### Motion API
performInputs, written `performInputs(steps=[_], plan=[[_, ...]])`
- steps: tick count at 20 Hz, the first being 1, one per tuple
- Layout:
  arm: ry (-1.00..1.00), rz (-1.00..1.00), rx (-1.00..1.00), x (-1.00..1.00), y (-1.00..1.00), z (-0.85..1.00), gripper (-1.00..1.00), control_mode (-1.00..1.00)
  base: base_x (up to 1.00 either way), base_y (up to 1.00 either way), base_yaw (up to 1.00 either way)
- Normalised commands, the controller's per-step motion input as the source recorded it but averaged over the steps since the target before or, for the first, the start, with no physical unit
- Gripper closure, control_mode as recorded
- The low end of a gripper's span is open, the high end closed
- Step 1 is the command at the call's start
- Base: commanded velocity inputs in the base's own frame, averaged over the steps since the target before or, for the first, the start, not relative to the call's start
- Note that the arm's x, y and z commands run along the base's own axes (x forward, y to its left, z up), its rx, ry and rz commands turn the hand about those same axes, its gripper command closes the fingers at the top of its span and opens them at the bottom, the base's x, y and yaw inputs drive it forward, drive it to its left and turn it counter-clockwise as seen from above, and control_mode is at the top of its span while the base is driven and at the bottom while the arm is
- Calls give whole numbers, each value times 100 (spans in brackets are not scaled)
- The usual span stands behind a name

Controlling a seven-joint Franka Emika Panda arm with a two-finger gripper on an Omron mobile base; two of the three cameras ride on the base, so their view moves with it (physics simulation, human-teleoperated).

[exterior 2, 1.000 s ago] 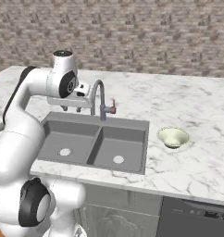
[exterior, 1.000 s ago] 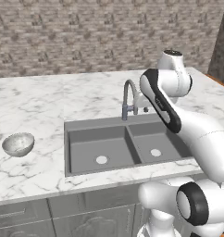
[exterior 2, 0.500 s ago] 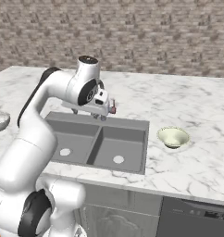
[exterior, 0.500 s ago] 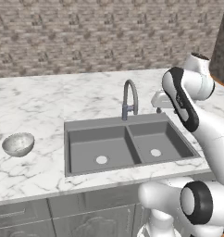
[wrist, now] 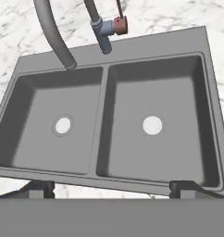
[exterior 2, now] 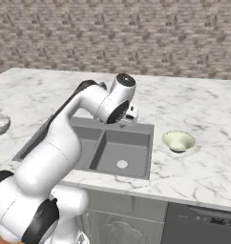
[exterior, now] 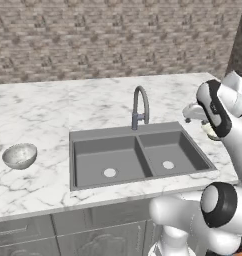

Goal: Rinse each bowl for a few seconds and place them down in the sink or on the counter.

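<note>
Hand view looks down over the sink [wrist: 109,83], both dark basins bare with a round drain in each, and the faucet [wrist: 53,37] curving in from the top; the gripper [wrist: 111,187] shows its two finger tips far apart at the bottom, with nothing between them. Neither bowl is in hand, so the step appears to be the approach to a first bowl, with no rinsing begun yet as far as these frames tell. In the right base view the gripper's hand sits above the far right part of the sink, and the cream-green bowl [exterior 2: 178,141] rests upright on the counter [exterior 2: 203,109] to the right of the sink, near its right rim and well apart from the hand. The mottled grey bowl [exterior: 20,155] lies on the counter far to the left of the sink, on the other side from the arm. The cream-green bowl looks the likelier next target, being nearer. That move would call for swinging the hand right, descending over the bowl's rim, and pinching one wall between the fingers before carrying it under the faucet spout.
</note>
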Motion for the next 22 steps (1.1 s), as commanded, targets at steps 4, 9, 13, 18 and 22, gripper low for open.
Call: performInputs(steps=[4,9,13,18,22], plan=[[-31,15,0,89,-11,-24,-100,-100,0,0,0],[-63,30,0,88,7,-10,-100,-100,0,0,0],[-60,39,0,50,22,-26,-100,-100,0,0,0],[-25,27,1,30,10,-18,-100,-100,0,0,0],[-11,8,1,37,3,-2,-100,-100,0,0,0]])
